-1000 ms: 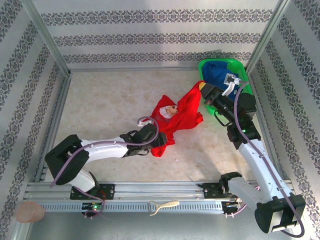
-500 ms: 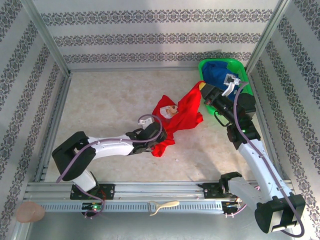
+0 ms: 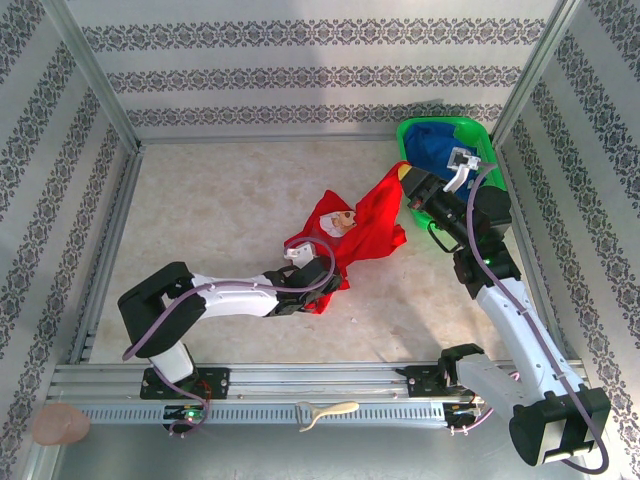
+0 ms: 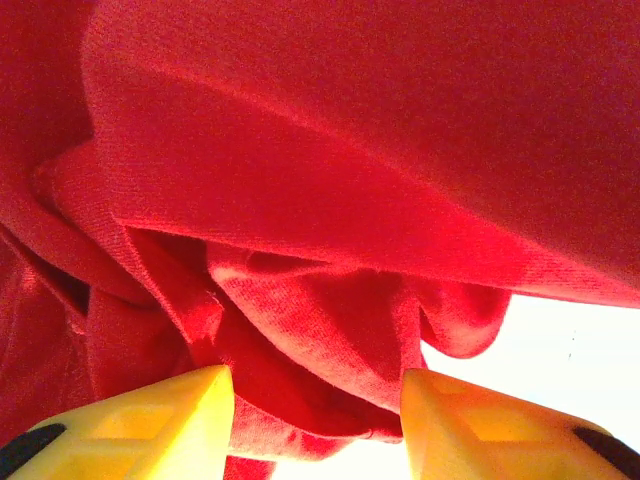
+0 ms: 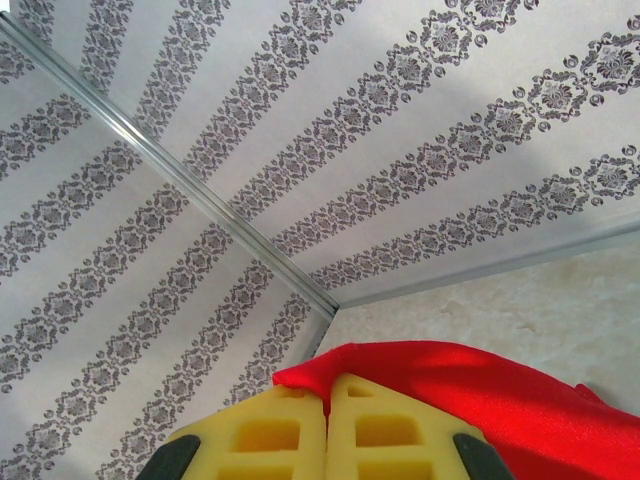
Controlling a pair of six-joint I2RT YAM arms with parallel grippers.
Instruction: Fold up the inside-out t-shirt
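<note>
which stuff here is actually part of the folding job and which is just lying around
Job: red t-shirt; right claw, shut on it; left claw, open against its folds.
Lying about: green basket; blue garment inside it; cream hook-shaped piece on the front rail; pinkish lump at the near left corner.

Bunched red t-shirt (image 4: pixel 330 200) folds close up, left claw (image 4: pixel 315 425) spread, yellow fingertips (image 4: pixel 160 415) flanking the lowest fold
</note>
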